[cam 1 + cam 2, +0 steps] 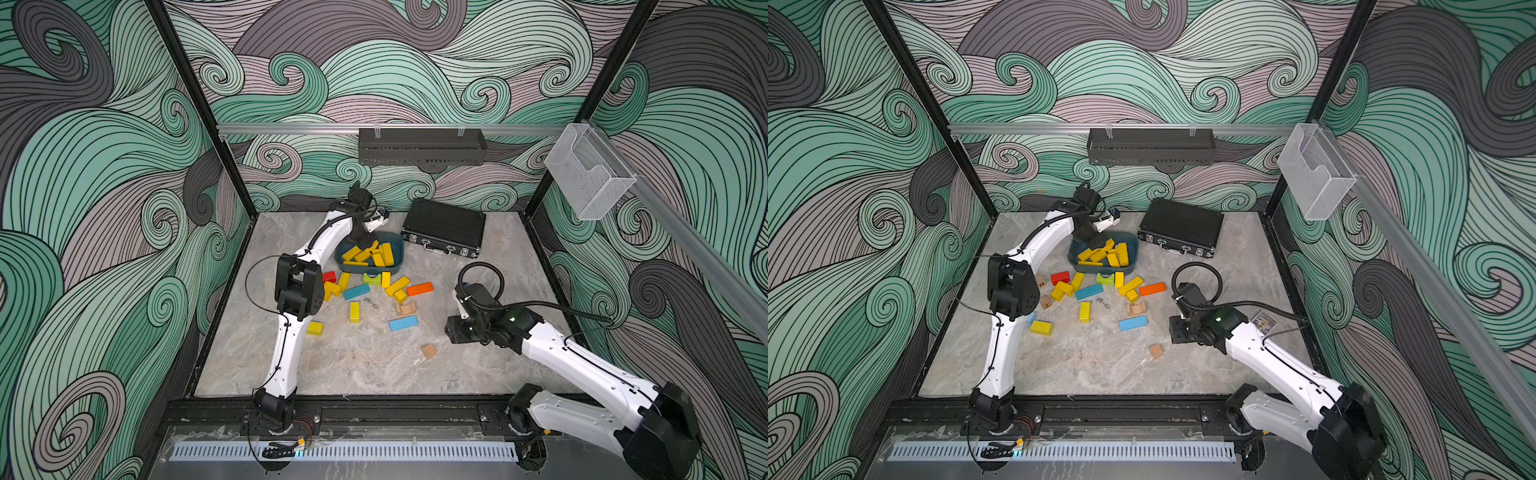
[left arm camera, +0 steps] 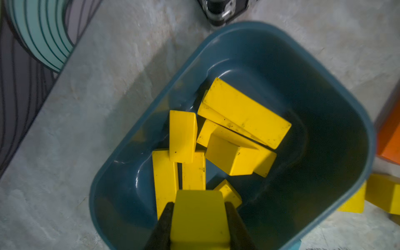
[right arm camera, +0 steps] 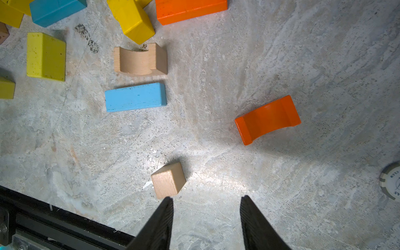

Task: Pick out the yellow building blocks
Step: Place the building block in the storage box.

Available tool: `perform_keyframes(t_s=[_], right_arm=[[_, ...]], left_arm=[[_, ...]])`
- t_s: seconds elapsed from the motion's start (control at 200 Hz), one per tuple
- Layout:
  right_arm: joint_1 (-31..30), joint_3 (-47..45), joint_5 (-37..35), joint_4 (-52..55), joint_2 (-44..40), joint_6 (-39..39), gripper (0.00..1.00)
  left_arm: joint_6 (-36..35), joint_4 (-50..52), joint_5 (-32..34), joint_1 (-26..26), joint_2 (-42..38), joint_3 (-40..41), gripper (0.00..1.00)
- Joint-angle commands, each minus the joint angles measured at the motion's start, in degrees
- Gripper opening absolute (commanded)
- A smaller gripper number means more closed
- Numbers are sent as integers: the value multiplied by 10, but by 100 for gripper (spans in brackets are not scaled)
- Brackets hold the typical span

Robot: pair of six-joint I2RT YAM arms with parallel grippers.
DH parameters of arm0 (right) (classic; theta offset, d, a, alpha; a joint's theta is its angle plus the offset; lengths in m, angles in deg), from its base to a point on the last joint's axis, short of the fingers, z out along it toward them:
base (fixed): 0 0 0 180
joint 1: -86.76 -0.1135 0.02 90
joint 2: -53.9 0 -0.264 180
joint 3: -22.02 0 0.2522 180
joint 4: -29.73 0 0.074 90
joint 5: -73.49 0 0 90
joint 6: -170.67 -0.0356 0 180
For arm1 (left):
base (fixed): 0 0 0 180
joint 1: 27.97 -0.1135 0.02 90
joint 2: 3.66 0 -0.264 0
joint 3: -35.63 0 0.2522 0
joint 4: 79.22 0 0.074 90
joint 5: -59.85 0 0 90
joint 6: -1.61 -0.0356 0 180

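Yellow blocks (image 2: pixel 244 112): pile inside blue tub (image 2: pixel 337 134), loose yellow blocks (image 1: pixel 397 286) on table (image 1: pixel 374 365) just beside tub. Left claw (image 2: pixel 199 204) clamped on one yellow block (image 2: pixel 199 223) above tub. Right claw (image 3: pixel 206 197) jaws apart, empty, well away from tub.

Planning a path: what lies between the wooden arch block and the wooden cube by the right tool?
Right wrist view: one blue bar beside the arch block; beyond it, bare table up to the cube.

The left arm (image 1: pixel 286 353) stretches far forward, left tool (image 2: pixel 199 205) clamped on a yellow block (image 2: pixel 199 220). The right arm (image 1: pixel 582 365) bends low, right tool (image 3: pixel 207 198) parted, seemingly pointing downward.
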Motion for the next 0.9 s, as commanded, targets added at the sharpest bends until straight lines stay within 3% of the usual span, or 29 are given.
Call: perform_keyframes(t_s=[0.0,0.265,0.41,0.51,0.696,0.896], right_arm=[[-3,18,1,5,14,1,52],[-4,68,2,-13,92,27,52],[-4,93,3,-36,132,40,52],[-4,119,2,-50,163,58,52],[-4,195,6,-55,257,107,53],[-4,281,15,-56,369,152,52]], left_arm=[[10,11,7,-3,23,-14,28],[10,5,1,-9,31,7,48],[14,-1,0,-9,6,28,63],[26,4,3,-10,-25,33,67],[70,33,-8,-13,-143,61,70],[85,34,-47,-14,-344,191,78]])
